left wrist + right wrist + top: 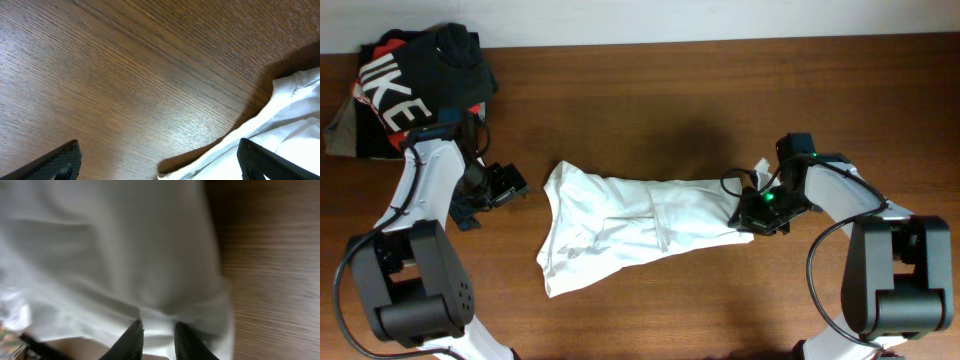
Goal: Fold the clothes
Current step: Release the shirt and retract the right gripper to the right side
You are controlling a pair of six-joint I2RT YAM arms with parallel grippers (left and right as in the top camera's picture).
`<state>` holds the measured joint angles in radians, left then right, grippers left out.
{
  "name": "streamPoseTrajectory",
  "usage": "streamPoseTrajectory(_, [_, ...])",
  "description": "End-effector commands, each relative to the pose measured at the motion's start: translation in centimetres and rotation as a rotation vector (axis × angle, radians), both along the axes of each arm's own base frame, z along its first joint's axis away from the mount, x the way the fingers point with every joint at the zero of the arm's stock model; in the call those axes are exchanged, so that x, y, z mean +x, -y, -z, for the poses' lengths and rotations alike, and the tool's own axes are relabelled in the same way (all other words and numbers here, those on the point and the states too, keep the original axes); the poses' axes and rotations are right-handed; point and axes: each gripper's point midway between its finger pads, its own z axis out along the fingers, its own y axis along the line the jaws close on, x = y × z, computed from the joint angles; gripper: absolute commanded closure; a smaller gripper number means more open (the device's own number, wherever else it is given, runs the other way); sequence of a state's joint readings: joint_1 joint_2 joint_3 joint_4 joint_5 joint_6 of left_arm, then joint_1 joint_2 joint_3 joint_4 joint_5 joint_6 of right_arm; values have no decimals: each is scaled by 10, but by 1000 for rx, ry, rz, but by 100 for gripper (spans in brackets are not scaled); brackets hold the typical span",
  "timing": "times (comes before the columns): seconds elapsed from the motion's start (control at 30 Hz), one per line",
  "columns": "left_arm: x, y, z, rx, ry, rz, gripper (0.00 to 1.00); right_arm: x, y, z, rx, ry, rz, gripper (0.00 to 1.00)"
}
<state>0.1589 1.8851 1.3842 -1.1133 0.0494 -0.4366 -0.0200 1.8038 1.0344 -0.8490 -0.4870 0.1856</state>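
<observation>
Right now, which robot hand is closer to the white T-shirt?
The right. The right gripper is at one end of the white T-shirt, right against the fabric. The left gripper hovers open over the bare table, just beside the shirt's other end.

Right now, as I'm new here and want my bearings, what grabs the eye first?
A crumpled white T-shirt lies bright in the middle of the dark table. The right gripper sits at its right end, jaws narrowly apart over the cloth, the left gripper wide open by its left edge. A black shirt with white letters is heaped at the top-left corner.
</observation>
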Motion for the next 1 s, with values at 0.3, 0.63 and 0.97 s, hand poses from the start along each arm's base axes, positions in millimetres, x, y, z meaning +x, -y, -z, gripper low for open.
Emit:
streamPoseTrajectory(0.3, [-1,11,-7,-17,6,51,1,106,88,-143,-399,366,167,1])
streamPoseTrajectory(0.63, [5,39,-6,-14,21,157,1,84,238,-127,-661,244,575,1])
streamPoseTrajectory(0.97, [16,43,-7,-40,76,267,1,69,269,-128,-674,220,658,1])
